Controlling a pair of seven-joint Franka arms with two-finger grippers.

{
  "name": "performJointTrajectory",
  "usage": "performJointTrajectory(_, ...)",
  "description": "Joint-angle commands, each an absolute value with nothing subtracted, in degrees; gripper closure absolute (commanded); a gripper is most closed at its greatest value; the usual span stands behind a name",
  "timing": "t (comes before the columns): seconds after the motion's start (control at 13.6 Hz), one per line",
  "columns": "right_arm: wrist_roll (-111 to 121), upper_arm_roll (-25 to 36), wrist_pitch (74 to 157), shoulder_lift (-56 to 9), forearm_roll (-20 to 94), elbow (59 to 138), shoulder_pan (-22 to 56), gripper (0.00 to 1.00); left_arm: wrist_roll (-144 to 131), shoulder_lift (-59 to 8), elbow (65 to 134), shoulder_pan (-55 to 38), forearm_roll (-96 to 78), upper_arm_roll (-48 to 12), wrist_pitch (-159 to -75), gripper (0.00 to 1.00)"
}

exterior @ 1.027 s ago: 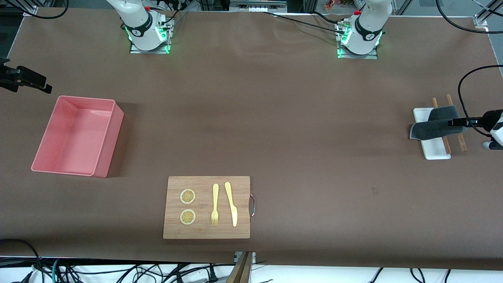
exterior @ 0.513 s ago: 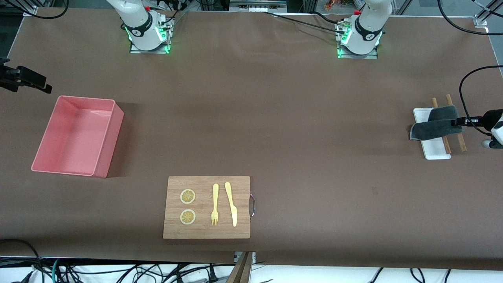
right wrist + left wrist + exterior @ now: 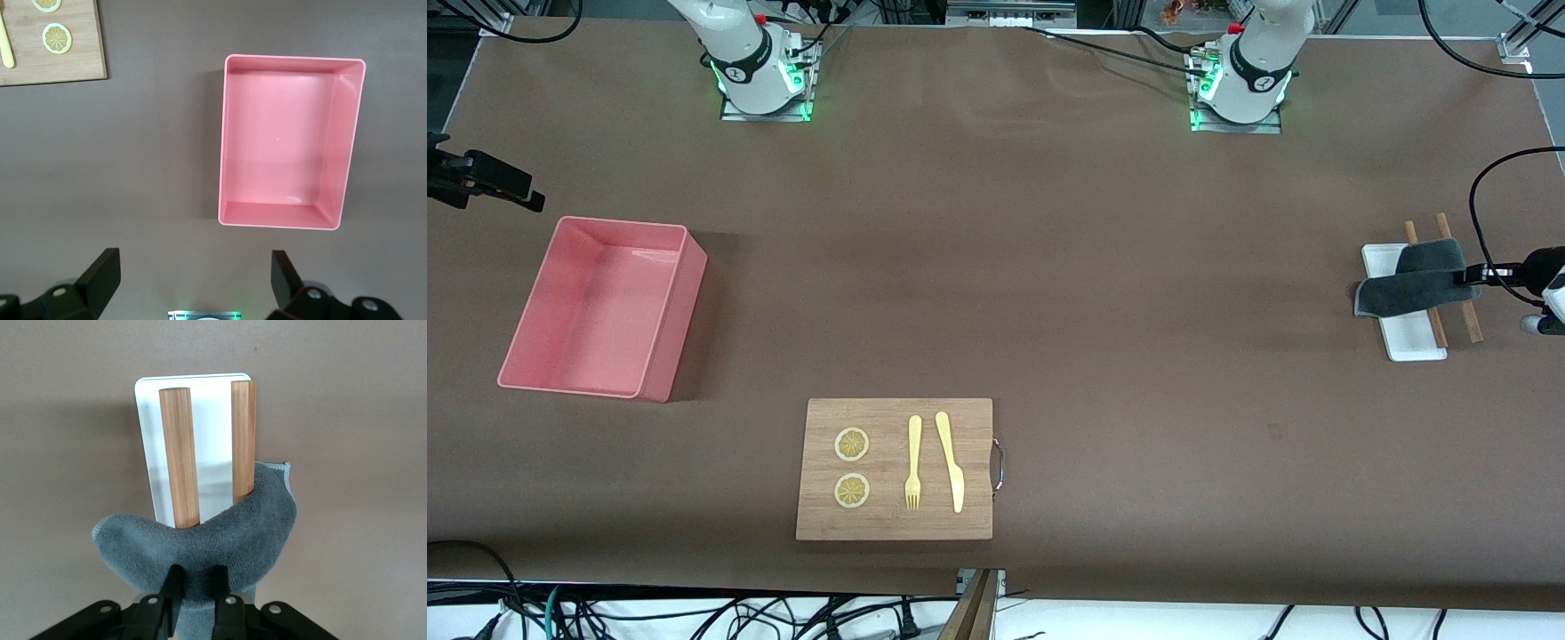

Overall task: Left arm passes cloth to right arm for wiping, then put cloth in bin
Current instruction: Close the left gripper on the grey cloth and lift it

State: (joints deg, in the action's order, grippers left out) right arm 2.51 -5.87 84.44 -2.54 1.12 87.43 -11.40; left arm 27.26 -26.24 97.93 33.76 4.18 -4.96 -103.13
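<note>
The dark grey cloth (image 3: 1414, 280) is draped over two wooden rods (image 3: 1467, 320) on a flat white tray (image 3: 1409, 342) at the left arm's end of the table. My left gripper (image 3: 1467, 276) is at the cloth's edge. In the left wrist view its two fingers (image 3: 175, 581) stand apart at a fold of the cloth (image 3: 200, 540), and the left gripper (image 3: 195, 577) is still closing on it. The salmon-pink bin (image 3: 671, 329) stands empty at the right arm's end. My right gripper (image 3: 195, 259) hangs open high over the table beside the bin (image 3: 347, 140), holding nothing.
A wooden board (image 3: 894, 524) lies near the front edge with two lemon slices (image 3: 852, 467), a yellow fork (image 3: 913, 462) and a yellow knife (image 3: 950, 460) on it. My black right gripper juts in over the table edge past the bin.
The left gripper's fingers are closing onto the cloth's edge, and the hand has drawn slightly toward the table's end. The right arm has not moved.
</note>
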Motion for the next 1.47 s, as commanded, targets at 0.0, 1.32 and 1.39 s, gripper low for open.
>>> performJointTrajectory(0.0, 2.3, -5.9, 84.1, -3.0, 1.7, 86.4, -11.8, 0.00, 29.0, -26.8, 96.6, 34.3, 3.3, -5.4, -102.7, 0.83)
performJointTrajectory(1.32, 2.3, -6.3, 85.9, -6.8, 2.1, 86.7, -7.7, 0.00, 25.6, -26.0, 81.3, 28.0, 1.0, -6.8, -83.9, 1.00)
performJointTrajectory(1.39, 2.2, -6.3, 86.0, -6.9, 2.1, 86.8, -7.0, 0.00, 23.7, -26.0, 79.8, 26.4, 0.2, -6.9, -81.6, 1.00)
